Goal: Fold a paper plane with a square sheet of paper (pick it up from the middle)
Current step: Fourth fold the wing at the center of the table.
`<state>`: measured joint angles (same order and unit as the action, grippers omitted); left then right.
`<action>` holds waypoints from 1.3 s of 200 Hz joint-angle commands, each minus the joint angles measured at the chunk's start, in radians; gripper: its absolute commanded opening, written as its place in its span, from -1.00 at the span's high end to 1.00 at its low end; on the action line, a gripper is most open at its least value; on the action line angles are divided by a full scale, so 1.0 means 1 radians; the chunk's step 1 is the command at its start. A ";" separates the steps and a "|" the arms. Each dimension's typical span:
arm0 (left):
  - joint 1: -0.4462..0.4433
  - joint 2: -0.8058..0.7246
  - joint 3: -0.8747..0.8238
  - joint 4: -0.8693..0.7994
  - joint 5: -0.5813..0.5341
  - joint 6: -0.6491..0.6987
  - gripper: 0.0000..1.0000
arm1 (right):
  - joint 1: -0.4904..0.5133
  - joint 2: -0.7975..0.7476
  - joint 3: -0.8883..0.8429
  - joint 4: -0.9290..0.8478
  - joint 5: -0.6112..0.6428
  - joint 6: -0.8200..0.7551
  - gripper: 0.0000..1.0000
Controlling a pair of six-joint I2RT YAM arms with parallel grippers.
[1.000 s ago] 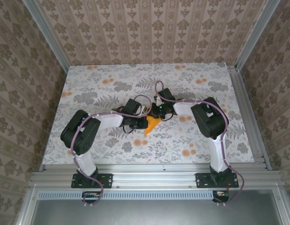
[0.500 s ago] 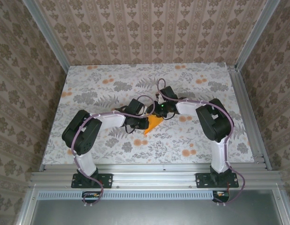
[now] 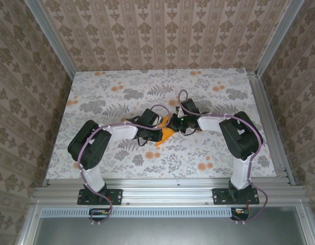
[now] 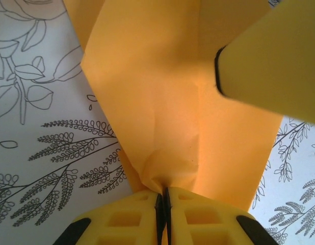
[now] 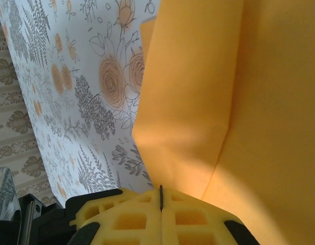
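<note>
Two arms were counted on one flower-printed table [image 3: 122, 97], each with one gripper, and one square sheet of paper [image 3: 166, 134] was found between them. No second sheet was seen.

The square sheet of paper [image 4: 162, 102] was creased into a pointed, roughly triangular shape and was held near the middle of the table, just in front of the two wrists. In the left wrist view it was seen lifted above the printed surface.

The left gripper [image 4: 164, 201] was seen shut, with its two yellow fingers pressed together and a puckered fold of the orange paper pinched between the tips. In the top view the left gripper [image 3: 156, 135] was placed at the sheet's left side.

The right gripper [image 5: 161, 196] was also seen shut, with only a thin dark seam left between its fingers; the paper [image 5: 224, 92] ran down into that seam and appeared to be caught there. One of its fingers [image 4: 272, 58] was seen lying over the sheet's far corner.

Compared with a second earlier, the right arm's elbow had been swung out toward the table's right edge, and its wrist had been shifted to the right. The left arm and the sheet had been kept in nearly the same place
</note>
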<state>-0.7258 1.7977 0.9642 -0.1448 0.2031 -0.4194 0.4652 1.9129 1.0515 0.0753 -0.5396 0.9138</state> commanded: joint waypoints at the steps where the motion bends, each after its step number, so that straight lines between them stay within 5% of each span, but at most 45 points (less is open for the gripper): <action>1: -0.020 0.037 -0.018 -0.081 -0.065 0.031 0.71 | 0.017 0.030 -0.008 0.080 -0.031 0.062 0.89; 184: -0.082 -0.096 -0.061 -0.127 -0.130 -0.006 0.50 | 0.046 0.116 -0.030 -0.019 0.098 -0.022 0.91; 260: -0.064 -0.191 -0.030 -0.100 -0.034 -0.047 0.32 | 0.049 0.113 -0.034 -0.028 0.100 -0.038 0.91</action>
<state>-0.8005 1.6482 0.9226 -0.2363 0.1276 -0.4332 0.5087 1.9881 1.0325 0.1440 -0.5236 0.9001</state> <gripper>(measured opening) 0.336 0.071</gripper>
